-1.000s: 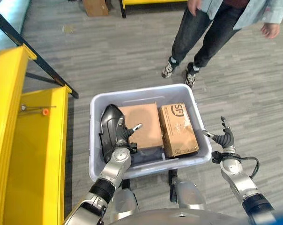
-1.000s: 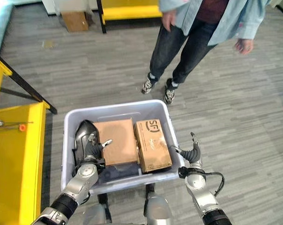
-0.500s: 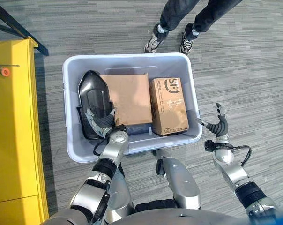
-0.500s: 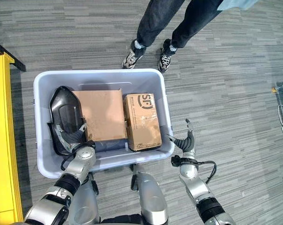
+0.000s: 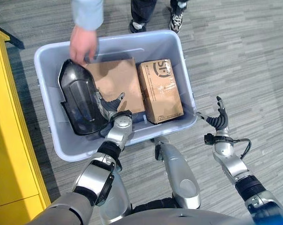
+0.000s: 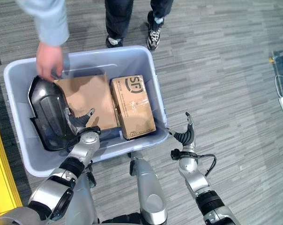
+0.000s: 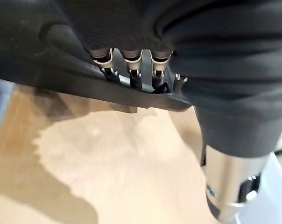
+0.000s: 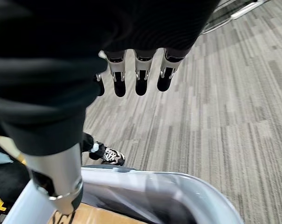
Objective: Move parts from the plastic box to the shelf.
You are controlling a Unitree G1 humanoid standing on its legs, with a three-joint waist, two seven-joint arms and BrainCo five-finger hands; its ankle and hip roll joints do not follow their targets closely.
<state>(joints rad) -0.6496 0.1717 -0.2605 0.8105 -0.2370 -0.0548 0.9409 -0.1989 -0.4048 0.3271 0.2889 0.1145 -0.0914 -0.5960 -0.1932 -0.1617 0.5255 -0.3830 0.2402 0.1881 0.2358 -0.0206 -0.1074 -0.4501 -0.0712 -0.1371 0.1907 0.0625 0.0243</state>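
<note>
— Where's the glossy black moulded plastic part point(image 5: 80, 104)?

— Lying in the left end of the pale grey plastic box point(image 5: 188, 101), beside a flat brown cardboard box point(image 5: 114, 84) and a printed cardboard carton point(image 5: 161, 90).

— Left hand point(image 5: 114, 112)?

— Down inside, fingers point(image 7: 131, 70) straight at the part's edge, not gripping it. A person's hand point(image 5: 82, 44) on its far end.

— Right hand point(image 5: 219, 121)?

— Outside the box, above grey plank flooring point(image 5: 244, 61), fingers point(image 8: 140, 77) straight, holding nothing.

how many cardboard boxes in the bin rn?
2. A plain flat cardboard box lies mid-bin beside the black part; a printed cardboard box lies against the bin's right wall. More may be hidden underneath.
</note>
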